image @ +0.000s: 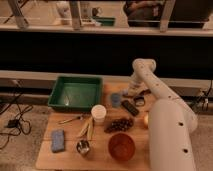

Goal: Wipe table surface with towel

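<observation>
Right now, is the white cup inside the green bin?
No, the white cup stands on the table in front of the green bin; the gripper is at the table's far right side.

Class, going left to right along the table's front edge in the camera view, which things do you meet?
Blue sponge → small metal cup → orange bowl → white robot arm. The gripper is farther back, over the right rear of the table surface, near the black remote.

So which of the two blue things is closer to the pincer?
The small blue one beside the green bin's right edge, just left of the pincer at the table's far right. The other, a blue sponge, lies at the near-left corner.
</observation>
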{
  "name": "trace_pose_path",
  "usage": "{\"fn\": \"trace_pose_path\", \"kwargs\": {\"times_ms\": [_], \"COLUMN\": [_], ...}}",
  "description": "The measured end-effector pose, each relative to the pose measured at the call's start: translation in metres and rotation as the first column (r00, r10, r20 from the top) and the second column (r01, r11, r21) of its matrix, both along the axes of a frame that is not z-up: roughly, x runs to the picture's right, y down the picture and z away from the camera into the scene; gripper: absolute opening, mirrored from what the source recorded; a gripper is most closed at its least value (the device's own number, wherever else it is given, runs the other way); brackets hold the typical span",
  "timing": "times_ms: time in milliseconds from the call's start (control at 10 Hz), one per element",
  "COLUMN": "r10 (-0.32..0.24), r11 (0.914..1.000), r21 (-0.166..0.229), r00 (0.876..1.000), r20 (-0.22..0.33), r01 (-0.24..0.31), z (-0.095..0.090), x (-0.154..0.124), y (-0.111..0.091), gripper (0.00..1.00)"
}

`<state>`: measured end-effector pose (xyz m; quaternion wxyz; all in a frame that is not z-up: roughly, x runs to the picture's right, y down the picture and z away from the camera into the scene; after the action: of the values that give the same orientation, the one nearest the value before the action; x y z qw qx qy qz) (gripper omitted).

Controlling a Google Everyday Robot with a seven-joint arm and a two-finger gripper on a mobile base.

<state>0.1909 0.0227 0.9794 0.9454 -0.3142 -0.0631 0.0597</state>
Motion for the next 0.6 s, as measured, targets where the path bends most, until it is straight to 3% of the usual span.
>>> {"fn": "trace_pose_path", "kwargs": {"times_ms": [300, 600], "r10": [0.003, -0.012], "r11": [0.9999, 0.9998], "r21": [-0.012, -0.014], "r00": [0.999, 1.000], "r20": [-0.037, 0.008], "r01": [-0.004, 0.012], "z": [0.014, 0.026], "x": [0.001, -0.032], "y": [-0.007, -0.003], "gripper": [0.00, 0.00]}}
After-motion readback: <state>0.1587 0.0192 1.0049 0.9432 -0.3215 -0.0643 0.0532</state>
